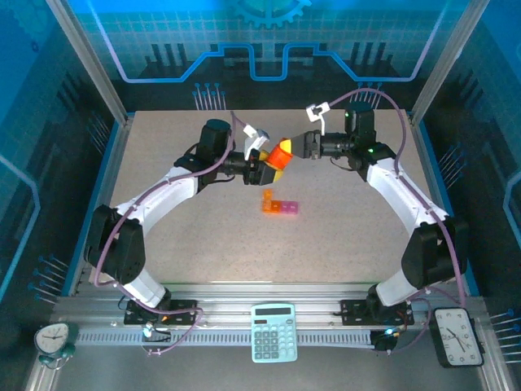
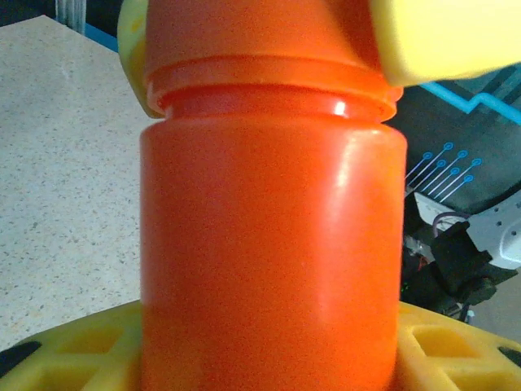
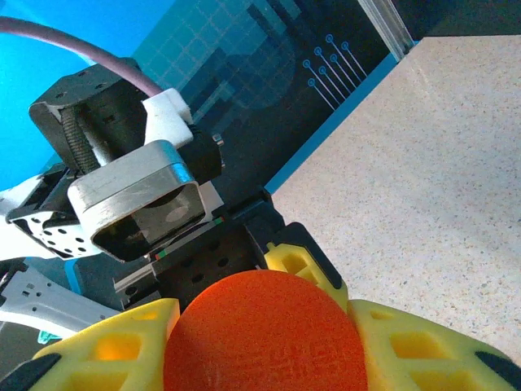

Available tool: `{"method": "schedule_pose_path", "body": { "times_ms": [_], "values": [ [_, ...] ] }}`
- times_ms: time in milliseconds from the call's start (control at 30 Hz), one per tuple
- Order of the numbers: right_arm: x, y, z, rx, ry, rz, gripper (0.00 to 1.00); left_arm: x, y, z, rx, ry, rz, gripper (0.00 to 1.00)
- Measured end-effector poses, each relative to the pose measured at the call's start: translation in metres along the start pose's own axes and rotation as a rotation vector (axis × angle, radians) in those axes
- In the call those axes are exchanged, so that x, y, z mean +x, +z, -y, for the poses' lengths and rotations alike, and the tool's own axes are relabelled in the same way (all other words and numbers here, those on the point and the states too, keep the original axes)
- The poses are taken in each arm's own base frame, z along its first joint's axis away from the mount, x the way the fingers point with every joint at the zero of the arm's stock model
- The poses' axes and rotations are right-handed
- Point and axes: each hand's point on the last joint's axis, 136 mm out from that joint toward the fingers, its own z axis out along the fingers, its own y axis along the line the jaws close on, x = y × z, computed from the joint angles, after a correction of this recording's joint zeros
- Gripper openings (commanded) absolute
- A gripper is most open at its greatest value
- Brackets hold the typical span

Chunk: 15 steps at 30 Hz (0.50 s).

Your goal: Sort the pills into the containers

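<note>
Both arms at the bottle. I see the left gripper [image 1: 270,164] clamped on the orange bottle [image 1: 282,151] at its body, the right gripper [image 1: 293,147] clamped on its top (held above the table [image 1: 179,236]). The containers [image 1: 279,204] lie near the table's centre.

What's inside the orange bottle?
Nothing shows: the orange bottle isn't see-through, and its cap is on. The left claw holds it, the right claw grips the cap.

A: Blocked over mid-table [image 1: 358,236] by orange bottle [image 1: 282,151], pinched between left claw [image 1: 271,165] and right claw [image 1: 295,147].
B: Open on every side of the containers [image 1: 279,206]; reachable from near edge.
</note>
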Motion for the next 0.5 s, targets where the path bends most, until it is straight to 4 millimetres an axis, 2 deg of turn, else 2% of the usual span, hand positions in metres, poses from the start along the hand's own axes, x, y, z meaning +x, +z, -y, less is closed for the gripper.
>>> {"method": "schedule_pose_path", "body": {
  "times_ms": [33,133,333,500],
  "values": [
    [0.000,0.000,-0.001,0.000,0.000,0.001,0.76,0.000,0.000,0.000,0.003,0.000,0.000,0.12],
    [-0.010,-0.010,0.005,0.041,0.005,0.038,0.85,0.003,-0.002,-0.003,-0.003,-0.024,-0.010,0.12],
    [-0.030,-0.030,0.012,0.162,0.099,0.147,0.86,0.004,-0.006,-0.018,-0.077,-0.014,-0.011,0.12],
    [-0.028,-0.034,0.033,0.272,0.277,0.201,0.86,0.006,-0.005,-0.036,-0.191,0.045,-0.022,0.12]
  ]
}}
